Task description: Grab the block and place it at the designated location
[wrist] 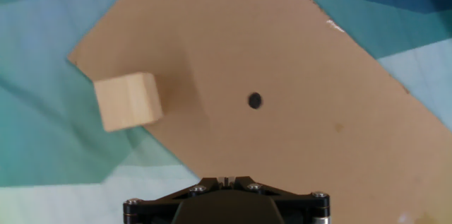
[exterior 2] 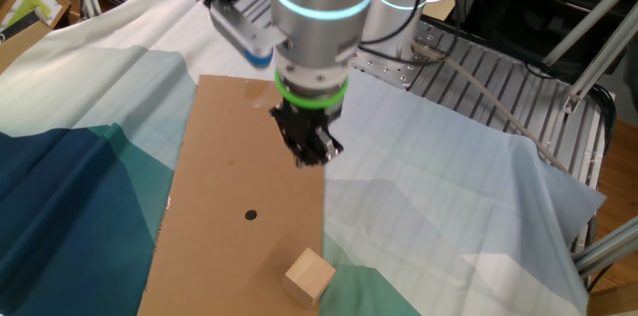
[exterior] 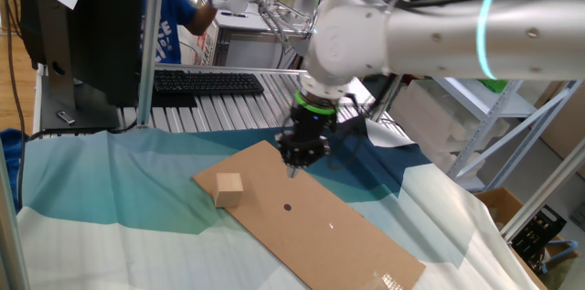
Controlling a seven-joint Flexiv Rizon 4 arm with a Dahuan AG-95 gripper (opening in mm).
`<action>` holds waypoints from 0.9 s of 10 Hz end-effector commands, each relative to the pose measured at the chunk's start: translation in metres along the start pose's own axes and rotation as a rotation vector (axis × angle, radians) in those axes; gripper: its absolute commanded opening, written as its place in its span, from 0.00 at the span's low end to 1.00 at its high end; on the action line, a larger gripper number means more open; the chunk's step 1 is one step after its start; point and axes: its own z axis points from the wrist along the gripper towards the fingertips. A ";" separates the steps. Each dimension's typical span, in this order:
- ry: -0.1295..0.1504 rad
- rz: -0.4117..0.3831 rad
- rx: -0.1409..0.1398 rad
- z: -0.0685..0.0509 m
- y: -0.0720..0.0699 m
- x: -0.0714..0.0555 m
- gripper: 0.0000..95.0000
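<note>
Clenched, empty jaws hang above cardboard sheet [wrist: 296, 47]; block [wrist: 127, 101] straddles its edge, apart from dot [wrist: 254, 100].

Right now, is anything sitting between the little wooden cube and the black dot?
No. Only bare brown cardboard sheet lies between the tan wooden cube and the dark round dot, clearest in the hand view.

Pale tan block [wrist: 127, 102], dark dot [wrist: 254, 100], brown cardboard [wrist: 296, 47], teal-and-white cloth [exterior: 110, 189].
</note>
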 end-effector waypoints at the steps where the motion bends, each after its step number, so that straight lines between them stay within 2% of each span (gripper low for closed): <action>1: 0.004 -0.002 -0.010 0.003 0.003 -0.007 0.00; 4: 0.004 0.012 -0.006 0.009 0.003 -0.013 0.00; 7: 0.054 0.062 0.007 0.009 0.003 -0.013 0.00; 9: 0.056 0.045 0.010 0.009 0.003 -0.013 0.00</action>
